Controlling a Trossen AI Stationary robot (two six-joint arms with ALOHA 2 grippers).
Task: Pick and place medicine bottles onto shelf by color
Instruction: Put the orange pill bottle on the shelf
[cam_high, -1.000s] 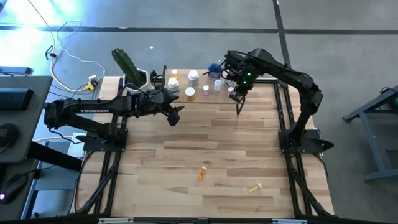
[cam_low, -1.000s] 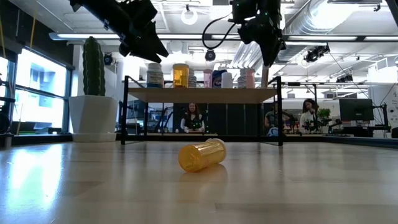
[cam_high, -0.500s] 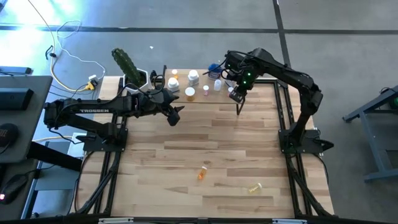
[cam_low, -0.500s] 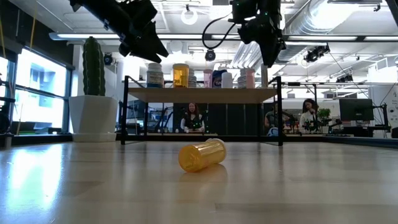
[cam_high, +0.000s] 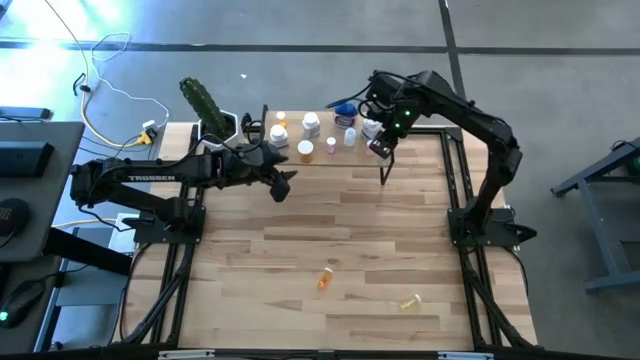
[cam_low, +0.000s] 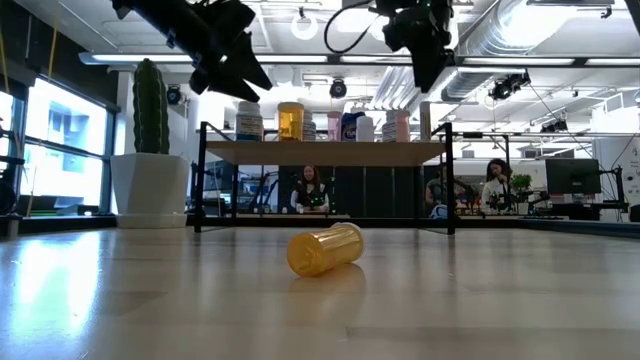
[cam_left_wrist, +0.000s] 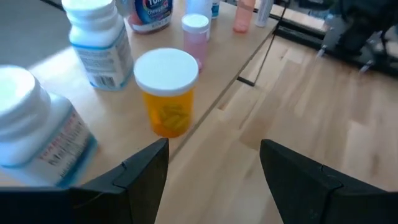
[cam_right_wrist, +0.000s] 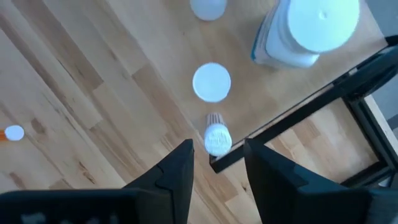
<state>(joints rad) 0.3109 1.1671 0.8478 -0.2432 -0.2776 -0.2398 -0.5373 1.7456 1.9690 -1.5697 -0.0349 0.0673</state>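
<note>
Orange plastic bottle (cam_low: 324, 249) lies on its side mid-surface, near the front edge; a yellowish one (cam_high: 409, 301) lies near it, toward the right. Both judged light, stiff, smooth-walled, prone to roll. Best hold: across the body, fingers square to the long axis, not on the cap end. Remaining bottles stand on the shelf (cam_high: 356, 157) at the far edge, incl. a white-capped orange one (cam_left_wrist: 166, 91) and a small pink one (cam_left_wrist: 196, 37) beside it.

My left gripper (cam_left_wrist: 214, 171) hovers just in front of the shelf, fingers apart, empty. My right gripper (cam_right_wrist: 217, 174) hangs above the shelf's right end, fingers parted, holding nothing.

Surface (cam_high: 300, 230): pale wood planks, flat. Cactus pot (cam_low: 148, 188) stands at the far left corner. Room beyond: open workspace, seated people at desks.
</note>
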